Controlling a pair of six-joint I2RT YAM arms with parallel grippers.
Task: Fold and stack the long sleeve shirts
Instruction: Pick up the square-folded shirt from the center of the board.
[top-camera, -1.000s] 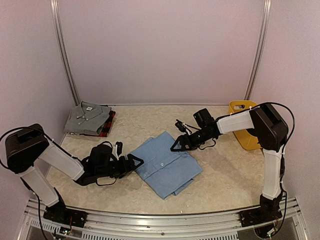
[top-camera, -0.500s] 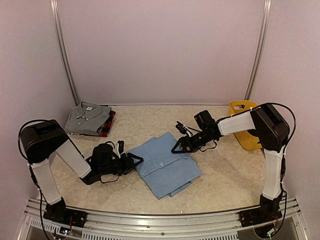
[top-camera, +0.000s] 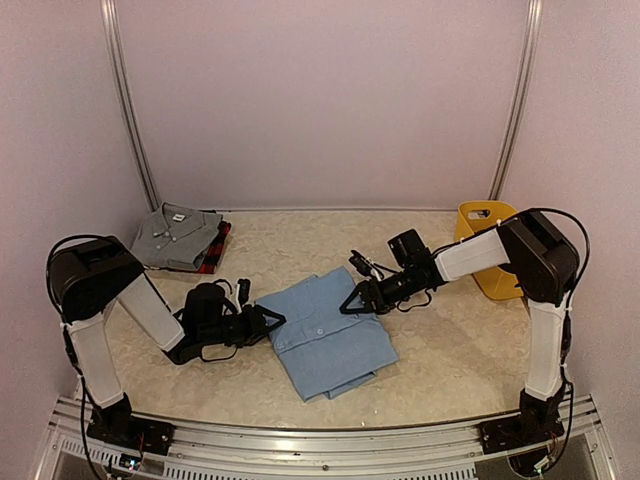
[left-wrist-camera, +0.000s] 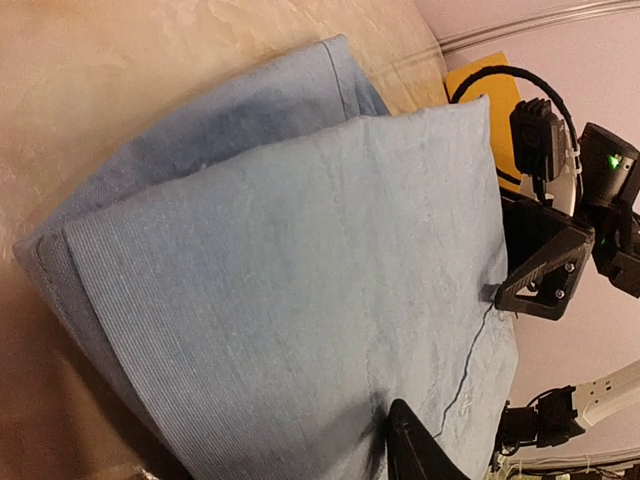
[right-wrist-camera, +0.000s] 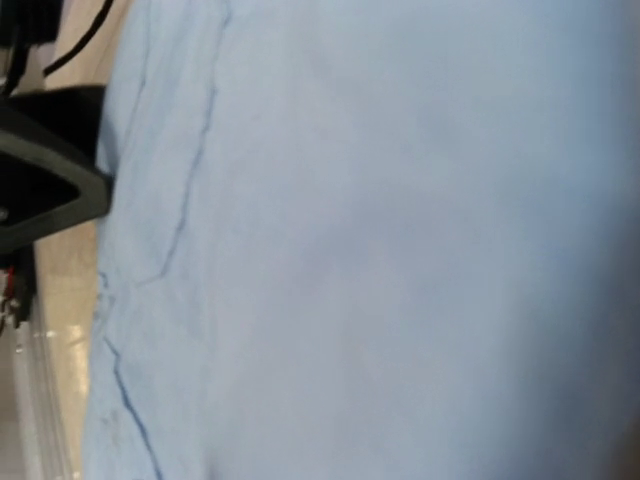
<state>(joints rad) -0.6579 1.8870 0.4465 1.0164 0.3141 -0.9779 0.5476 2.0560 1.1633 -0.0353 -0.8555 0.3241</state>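
Grey shirt lies folded on plaid shirt. Blue shirt is folded, not yet stacked. Whether left end effector or right end effector grips it is unclear.

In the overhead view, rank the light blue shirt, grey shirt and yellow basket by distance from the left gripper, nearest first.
1. Light blue shirt, centre, at the left gripper's fingers.
2. Grey shirt, far left.
3. Yellow basket, far right.
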